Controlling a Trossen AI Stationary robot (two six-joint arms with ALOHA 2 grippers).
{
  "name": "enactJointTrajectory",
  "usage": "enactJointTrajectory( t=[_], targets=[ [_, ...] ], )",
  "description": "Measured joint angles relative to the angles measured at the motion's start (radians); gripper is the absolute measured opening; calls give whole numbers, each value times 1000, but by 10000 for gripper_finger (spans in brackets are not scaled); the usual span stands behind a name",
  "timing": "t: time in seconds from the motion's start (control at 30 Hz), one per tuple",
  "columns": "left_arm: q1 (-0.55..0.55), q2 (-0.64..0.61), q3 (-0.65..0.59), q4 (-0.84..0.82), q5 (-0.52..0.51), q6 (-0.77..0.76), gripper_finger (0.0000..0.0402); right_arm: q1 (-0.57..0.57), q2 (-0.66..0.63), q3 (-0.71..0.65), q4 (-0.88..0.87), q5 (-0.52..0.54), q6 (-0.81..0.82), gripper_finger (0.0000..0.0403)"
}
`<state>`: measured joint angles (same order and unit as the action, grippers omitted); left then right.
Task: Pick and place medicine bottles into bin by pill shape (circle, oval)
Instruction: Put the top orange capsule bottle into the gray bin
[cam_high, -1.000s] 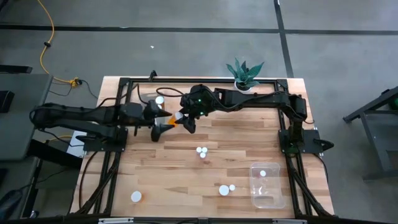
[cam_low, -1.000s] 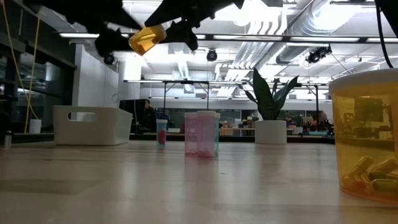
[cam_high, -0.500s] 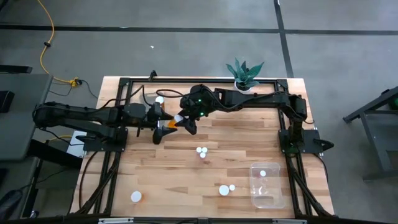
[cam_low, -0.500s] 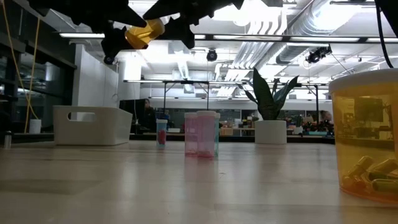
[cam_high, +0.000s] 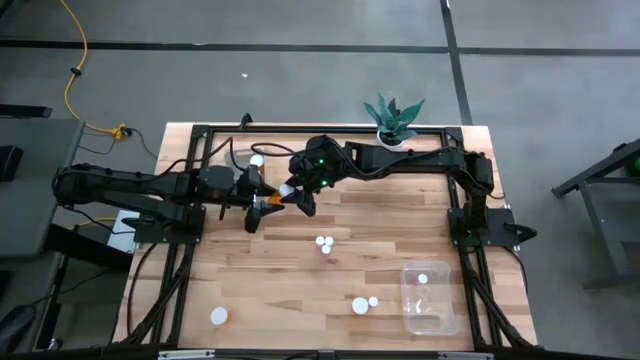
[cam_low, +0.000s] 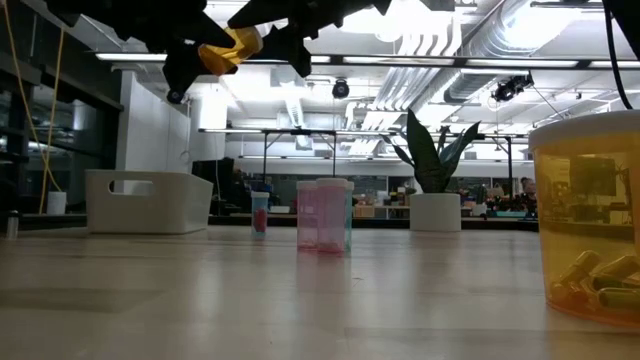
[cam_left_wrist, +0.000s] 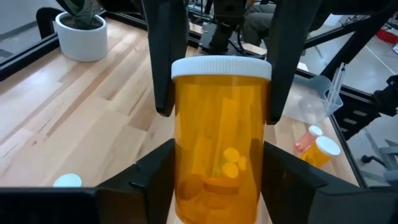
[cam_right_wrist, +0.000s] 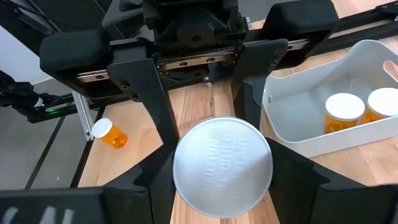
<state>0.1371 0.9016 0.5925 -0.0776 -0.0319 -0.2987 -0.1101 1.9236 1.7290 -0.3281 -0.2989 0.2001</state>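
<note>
A translucent orange medicine bottle with a round white cap (cam_left_wrist: 221, 134) is held in the air above the far-left part of the light wooden slatted table (cam_high: 380, 250), between the two arms. The right gripper (cam_right_wrist: 222, 168) has its dark fingers (cam_right_wrist: 140, 81) pressed on opposite sides of the bottle at the cap end. The left gripper (cam_left_wrist: 217, 180) has its own fingers on either side of the bottle's lower body; in the left wrist view they lie against the orange wall, so both sets of jaws are closed on the same bottle. Yellow pills and oblong shapes show through the wall. In the low view the bottle (cam_low: 228, 50) hangs tilted, well above the tabletop. The white rectangular plastic bin (cam_right_wrist: 323, 112) stands at the far-left edge of the table and holds two white-capped orange bottles (cam_right_wrist: 343, 112). A clear plastic bin (cam_high: 430, 295) sits at the near right with one white cap visible inside. Other capped bottles stand loose: three at mid-table (cam_high: 324, 243), two near the front (cam_high: 364, 303) and one at the near left (cam_high: 219, 316). A green plant in a white pot (cam_high: 391, 122) stands at the far edge.
</note>
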Motion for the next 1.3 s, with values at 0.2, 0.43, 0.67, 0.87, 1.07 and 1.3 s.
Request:
enactJointTrajectory(
  t=[0.2,0.43,0.67,0.87,1.07,1.3],
  targets=[
    [0,0,0,-2,-2,4,176,-1,0,0,-3,0,0,189],
    [0,0,0,-5,-5,15,177,-3,0,0,-4,4,-16,212],
    [0,-8,0,-24,-25,32,173,-37,-52,-2,-36,30,-38,279],
    [2,-79,35,-192,-145,82,173,-82,-120,-2,-118,65,-81,295],
    [34,-207,91,-439,-493,-21,173,-108,-184,-2,-268,165,-156,295],
    [81,-217,13,-659,-519,-334,173,-126,-197,-1,-335,194,-175,295]
  ],
)
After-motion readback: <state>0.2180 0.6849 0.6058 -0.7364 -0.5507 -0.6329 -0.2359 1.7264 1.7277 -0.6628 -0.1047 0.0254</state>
